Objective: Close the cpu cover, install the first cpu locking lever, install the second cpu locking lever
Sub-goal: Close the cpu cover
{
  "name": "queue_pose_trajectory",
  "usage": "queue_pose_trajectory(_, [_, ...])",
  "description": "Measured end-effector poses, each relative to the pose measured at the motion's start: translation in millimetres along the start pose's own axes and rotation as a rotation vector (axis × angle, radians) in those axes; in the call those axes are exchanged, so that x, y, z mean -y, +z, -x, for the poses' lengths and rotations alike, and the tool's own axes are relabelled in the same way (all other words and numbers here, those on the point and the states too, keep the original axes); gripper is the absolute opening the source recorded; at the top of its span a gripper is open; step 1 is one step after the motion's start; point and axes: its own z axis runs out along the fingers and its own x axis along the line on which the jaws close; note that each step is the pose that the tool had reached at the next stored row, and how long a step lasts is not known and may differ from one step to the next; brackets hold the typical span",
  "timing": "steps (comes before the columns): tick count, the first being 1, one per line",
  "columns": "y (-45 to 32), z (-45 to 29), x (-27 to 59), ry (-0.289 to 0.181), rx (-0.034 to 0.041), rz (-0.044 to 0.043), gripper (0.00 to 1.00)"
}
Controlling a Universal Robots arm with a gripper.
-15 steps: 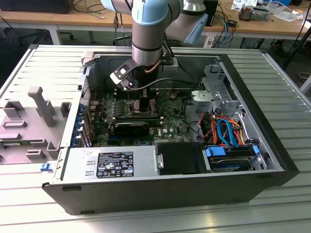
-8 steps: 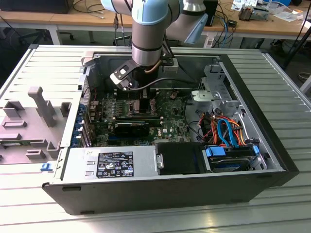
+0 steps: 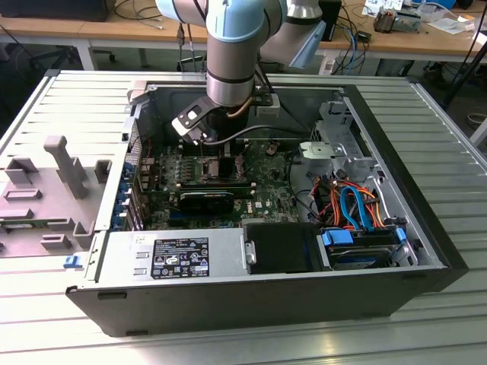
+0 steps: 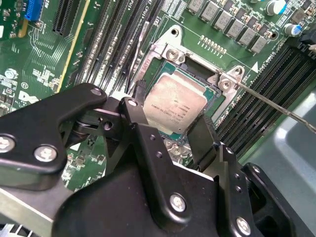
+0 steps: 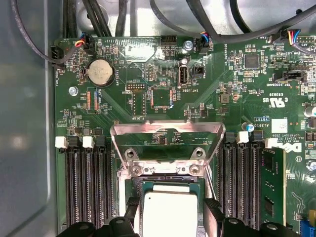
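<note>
The computer case point(image 3: 251, 304) lies open on the slatted tabletop point(image 3: 91, 334), and the arm point(image 3: 228, 61) reaches down into it over the green board point(image 5: 237, 94).

In the first wrist view the cpu cover point(image 5: 168, 129), a silvery frame with a square opening, is swung back open from its hinge. It stands just beyond the socket, which leaves the processor point(image 5: 170, 217) bare.

The tool point(image 5: 172, 210) is part open with a black finger on either side of the processor, and it grips nothing. In the second wrist view the tool point(image 4: 170, 118) hangs close over the chip, and its bulky black linkage leaves nearly all of the chip in view.

A thin locking lever point(image 4: 276, 104) sticks out free from the socket corner and slants over the memory slots point(image 4: 261, 98). Rows of black slots point(image 5: 86, 182) hem the socket in on both sides. A coin cell point(image 5: 100, 73) and dark cables point(image 5: 96, 15) lie past the cover.

In the exterior view a black oblong block point(image 3: 205, 201) sits on the board near the socket. The grey power-supply box point(image 3: 175, 255) runs along the near wall. A drive bay with blue and orange cables point(image 3: 354, 205) crowds the exterior view's right.
</note>
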Motion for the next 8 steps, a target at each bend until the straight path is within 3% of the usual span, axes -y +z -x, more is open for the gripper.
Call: queue_pose_trajectory(8, [-0.1, -4.5, 0.0, -0.019, 0.0006, 0.0003, 0.62])
